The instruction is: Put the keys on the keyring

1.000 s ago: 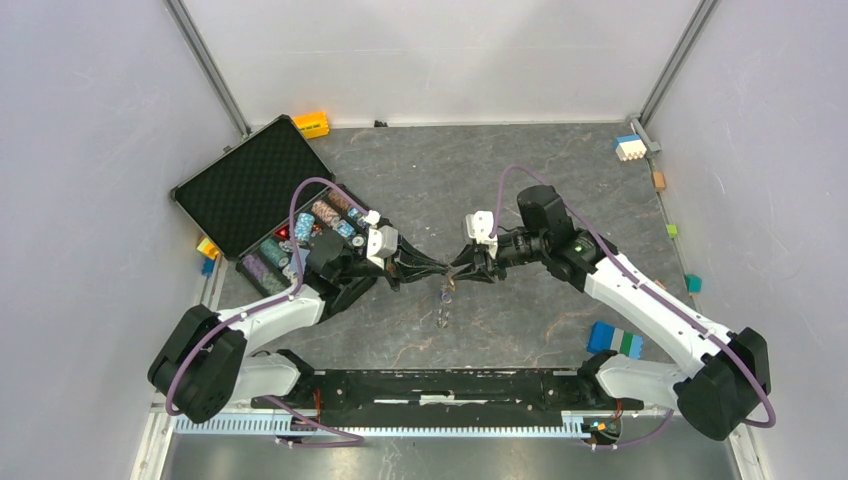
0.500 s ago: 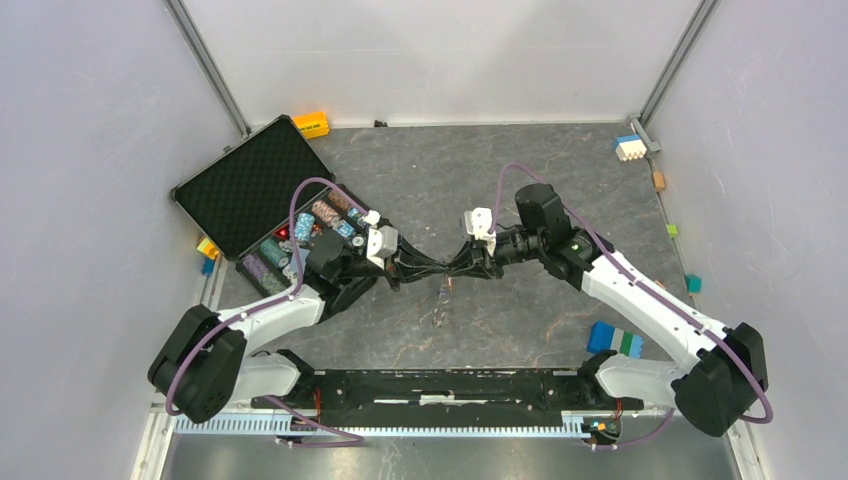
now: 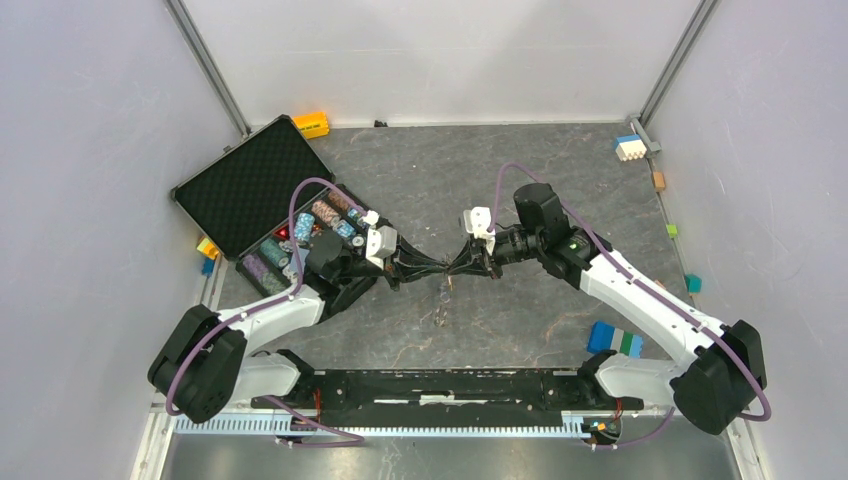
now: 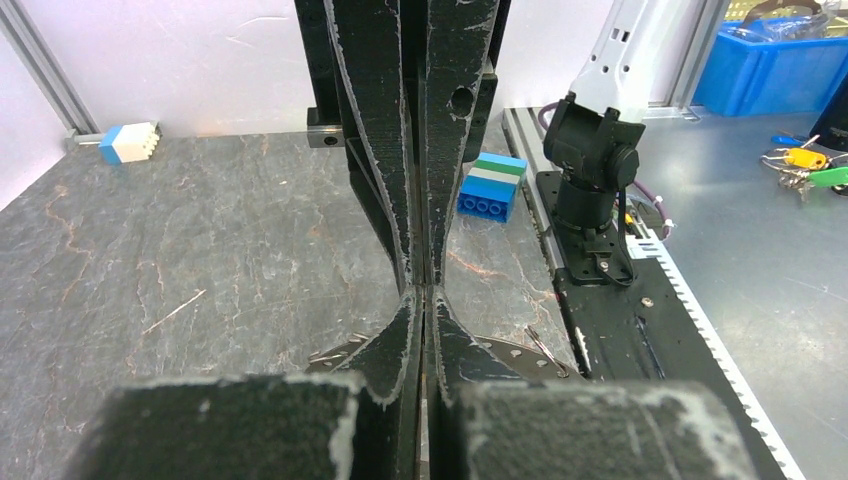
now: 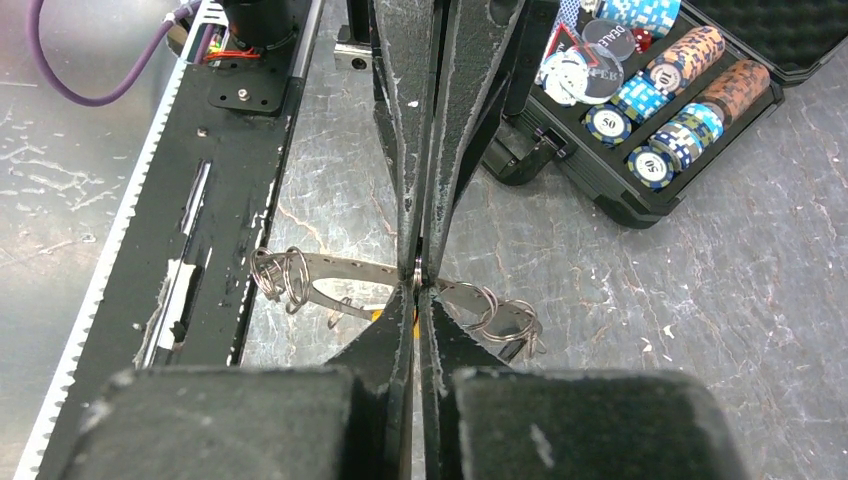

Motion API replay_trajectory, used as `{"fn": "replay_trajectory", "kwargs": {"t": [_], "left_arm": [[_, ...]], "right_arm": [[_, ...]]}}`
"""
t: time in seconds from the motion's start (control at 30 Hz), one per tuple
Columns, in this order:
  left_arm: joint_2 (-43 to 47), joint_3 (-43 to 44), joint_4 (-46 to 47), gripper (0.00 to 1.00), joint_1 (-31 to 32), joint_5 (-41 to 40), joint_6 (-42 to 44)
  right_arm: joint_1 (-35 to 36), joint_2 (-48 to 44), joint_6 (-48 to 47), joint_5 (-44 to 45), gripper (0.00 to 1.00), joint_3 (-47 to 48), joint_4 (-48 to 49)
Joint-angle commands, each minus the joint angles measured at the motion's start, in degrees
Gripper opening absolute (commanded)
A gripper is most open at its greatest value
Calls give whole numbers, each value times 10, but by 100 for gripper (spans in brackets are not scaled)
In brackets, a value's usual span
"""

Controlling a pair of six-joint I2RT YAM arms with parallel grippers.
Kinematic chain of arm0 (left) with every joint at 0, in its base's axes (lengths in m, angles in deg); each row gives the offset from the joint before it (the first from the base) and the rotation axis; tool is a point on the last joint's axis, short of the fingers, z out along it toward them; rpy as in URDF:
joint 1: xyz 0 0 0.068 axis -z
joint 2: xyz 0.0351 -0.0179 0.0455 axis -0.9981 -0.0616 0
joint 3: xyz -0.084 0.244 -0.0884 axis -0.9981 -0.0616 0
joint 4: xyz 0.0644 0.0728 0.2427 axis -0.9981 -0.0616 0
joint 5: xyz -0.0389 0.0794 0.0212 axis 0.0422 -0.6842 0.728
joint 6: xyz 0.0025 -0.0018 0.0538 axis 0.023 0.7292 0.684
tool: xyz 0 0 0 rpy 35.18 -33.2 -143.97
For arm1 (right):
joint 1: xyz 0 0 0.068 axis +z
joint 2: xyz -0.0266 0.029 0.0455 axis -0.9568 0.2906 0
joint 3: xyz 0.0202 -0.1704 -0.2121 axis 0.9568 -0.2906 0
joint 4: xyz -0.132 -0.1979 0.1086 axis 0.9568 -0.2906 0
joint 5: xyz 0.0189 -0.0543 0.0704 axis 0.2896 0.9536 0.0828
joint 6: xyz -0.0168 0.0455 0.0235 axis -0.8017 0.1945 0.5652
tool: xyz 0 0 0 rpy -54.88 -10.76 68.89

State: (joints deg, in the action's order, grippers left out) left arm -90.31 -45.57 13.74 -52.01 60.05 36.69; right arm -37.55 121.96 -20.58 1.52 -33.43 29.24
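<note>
My two grippers meet tip to tip above the middle of the table. The keyring is a thin silvery band with holes that carries small wire rings. It runs across behind the touching tips and dangles below them. The left gripper is shut, and the band shows on either side of it. The right gripper is shut on the band's edge at its tips. A yellow-orange speck shows beside the right fingers. It may be the head of one of the keys. A blue key shows.
An open black case of poker chips lies at the left. A blue, green and white block sits near the right arm's base. An orange block and a white-blue block lie by the back wall. A black rail spans the near edge.
The right gripper's jaws have closed from partly open onto the band and edged left toward the left gripper's tips. The dangling piece has risen slightly. The left arm has stayed still.
</note>
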Motion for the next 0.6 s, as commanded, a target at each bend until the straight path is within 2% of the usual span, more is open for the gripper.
{"fn": "replay_trajectory", "kwargs": {"t": [0.0,0.1,0.2,0.23,0.33,0.4,0.47,0.57], "left_arm": [[7,0,41,2,-3,10,-15],[8,-1,34,2,-5,11,1],[20,14,-56,5,-5,26,70],[26,28,-116,9,-5,30,102],[46,79,-311,31,-5,39,233],[55,106,-414,40,-5,31,310],[59,121,-469,46,-5,22,349],[58,128,-479,57,-5,4,355]], "right_arm": [[-1,-7,-5,5,0,-1,15],[-1,-16,-20,37,0,11,-6],[1,-22,-42,71,0,29,-41],[4,-23,-50,86,0,33,-50],[19,-17,-72,137,0,53,-94],[28,-8,-81,162,0,68,-121],[35,2,-87,180,0,82,-140],[47,11,-88,203,0,91,-150]]}}
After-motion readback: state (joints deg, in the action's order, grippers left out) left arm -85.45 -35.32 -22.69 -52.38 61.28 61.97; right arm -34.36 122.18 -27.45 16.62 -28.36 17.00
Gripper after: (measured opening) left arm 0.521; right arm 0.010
